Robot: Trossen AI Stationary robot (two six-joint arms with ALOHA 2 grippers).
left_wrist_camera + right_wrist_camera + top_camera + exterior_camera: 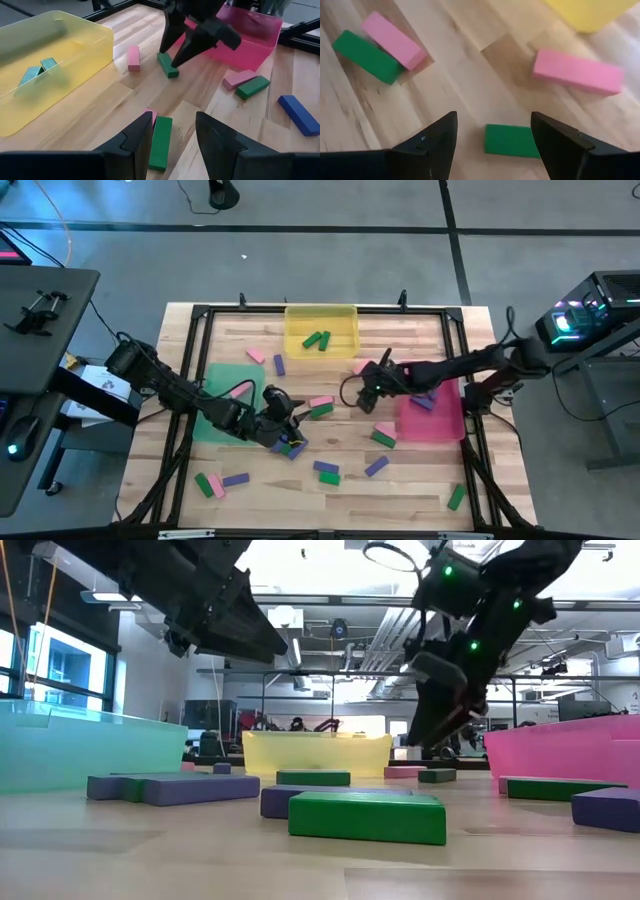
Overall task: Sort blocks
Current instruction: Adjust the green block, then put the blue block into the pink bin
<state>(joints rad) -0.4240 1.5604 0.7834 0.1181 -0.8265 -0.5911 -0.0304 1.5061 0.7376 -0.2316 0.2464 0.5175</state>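
A pale wooden table [330,480] stands on grey floor, an open workshop behind. Near frame centre the right gripper [492,136], fingers spread, hovers over a green block [511,140]; lower left of centre, the left gripper [172,134], fingers parted, points from above toward a green block [161,142] beside a pink one.

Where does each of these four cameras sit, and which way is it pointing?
High: above the table, looking straight down; both arms show, left claw, right claw.
Low: at tabletop height, looking level across; arms hang from above.
Left wrist: on the left arm, facing the right claw past its own claw.
Right wrist: on the right arm, looking past its claw at a green block.
Shared: both wrist views show that block.
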